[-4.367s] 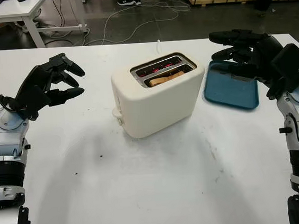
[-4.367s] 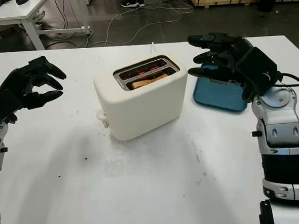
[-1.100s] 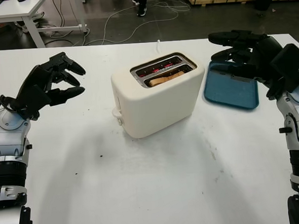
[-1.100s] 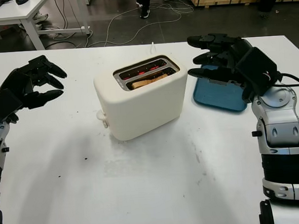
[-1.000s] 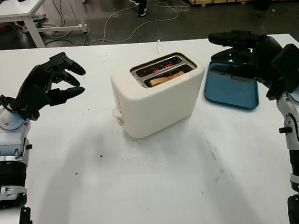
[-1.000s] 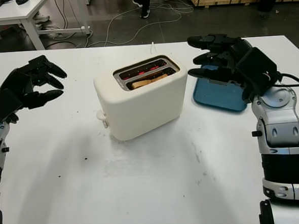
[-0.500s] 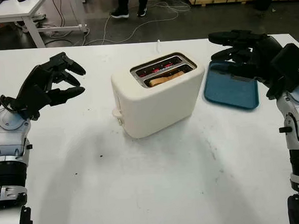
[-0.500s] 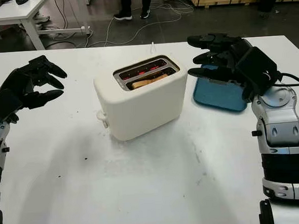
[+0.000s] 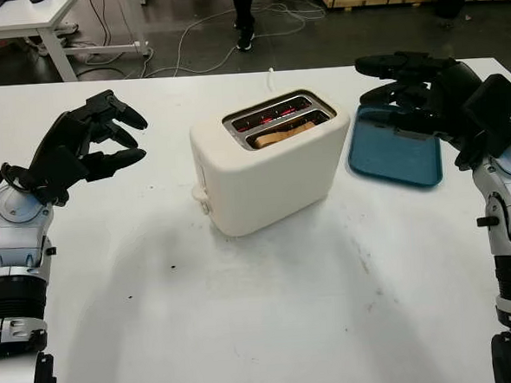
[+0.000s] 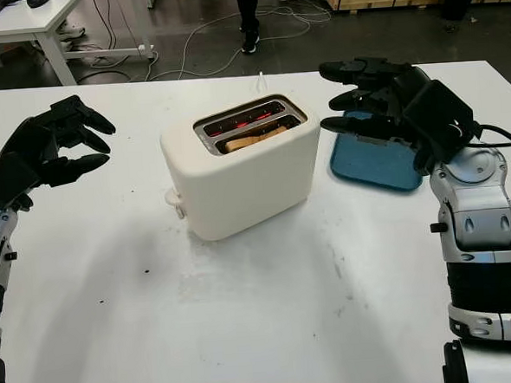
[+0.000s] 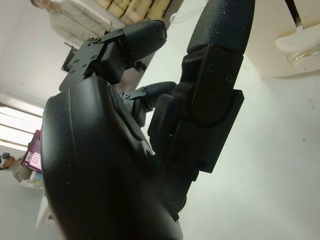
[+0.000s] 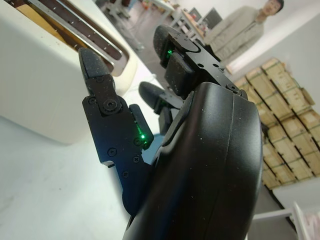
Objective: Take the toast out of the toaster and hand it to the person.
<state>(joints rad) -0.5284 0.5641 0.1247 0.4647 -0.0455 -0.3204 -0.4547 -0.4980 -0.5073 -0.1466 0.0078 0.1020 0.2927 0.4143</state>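
A slice of toast (image 9: 284, 135) is seen seated in the nearer slot of a cream two-slot toaster (image 9: 267, 160), with its browned top edge below the slot rim; red heating elements are seen glowing in the farther slot. The toaster is set near the middle of a white table (image 9: 272, 321), its lever knob (image 9: 199, 196) directed toward the robot's left. A blue tray (image 9: 395, 152) is laid just beside the toaster on the right. The right hand (image 9: 406, 91) is held in the air above the tray's far edge, near the toaster's right end; its fingers are extended wide and nothing is grasped. The left hand (image 9: 88, 145) is held above the table well apart from the toaster's left side, fingers loosely open and empty. A person's legs (image 9: 245, 14) are visible on the floor beyond the table, and a person in a light shirt (image 12: 237, 35) is recorded in the right wrist view.
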